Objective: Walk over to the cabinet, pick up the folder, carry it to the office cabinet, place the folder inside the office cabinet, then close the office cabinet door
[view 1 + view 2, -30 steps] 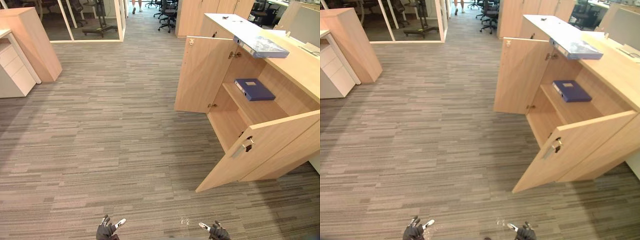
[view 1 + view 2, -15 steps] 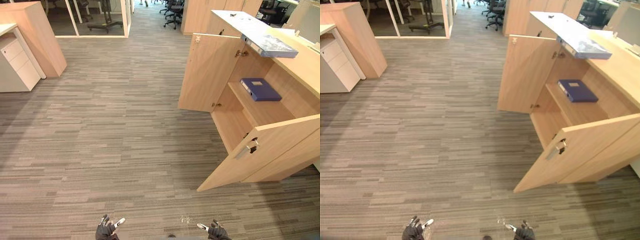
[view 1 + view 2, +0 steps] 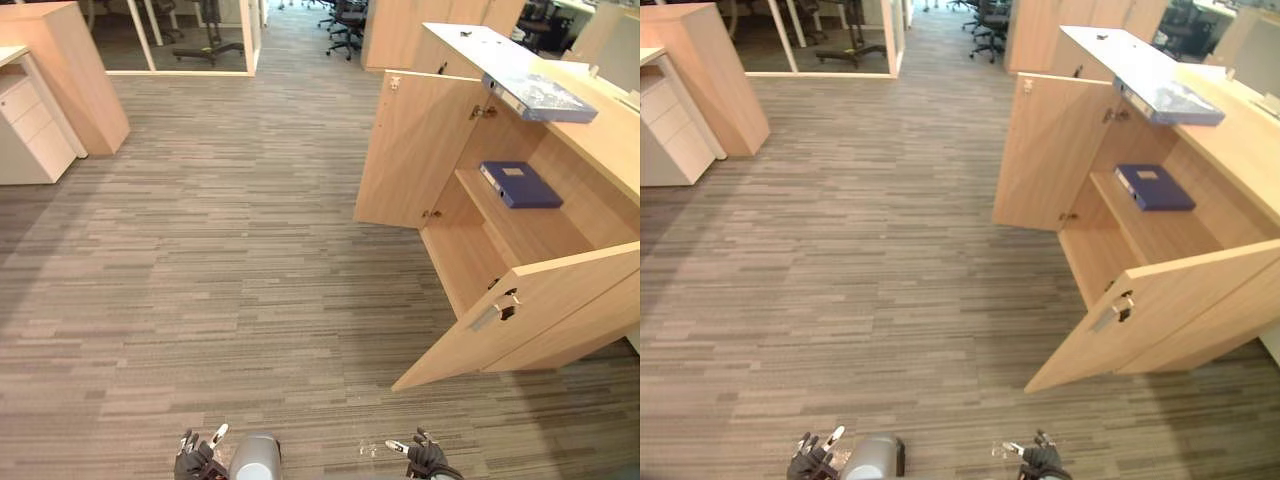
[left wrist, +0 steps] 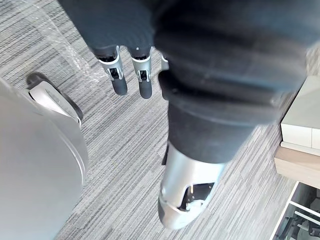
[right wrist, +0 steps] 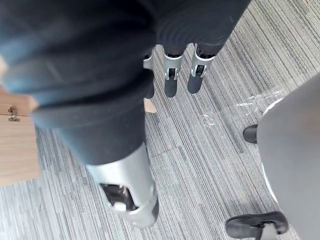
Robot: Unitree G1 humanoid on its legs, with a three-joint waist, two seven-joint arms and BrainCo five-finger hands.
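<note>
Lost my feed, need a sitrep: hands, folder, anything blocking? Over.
Left hand and right hand open, holding nothing. Blue folder flat on shelf inside office cabinet. Far door open; near door open, jutting toward approach.

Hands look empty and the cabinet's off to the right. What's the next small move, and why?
Probably a step forward and to the right, toward the cabinet. The left hand and right hand hang open and empty low over the carpet, while the folder lies on the cabinet shelf, far out of reach beyond the near open door.
</note>
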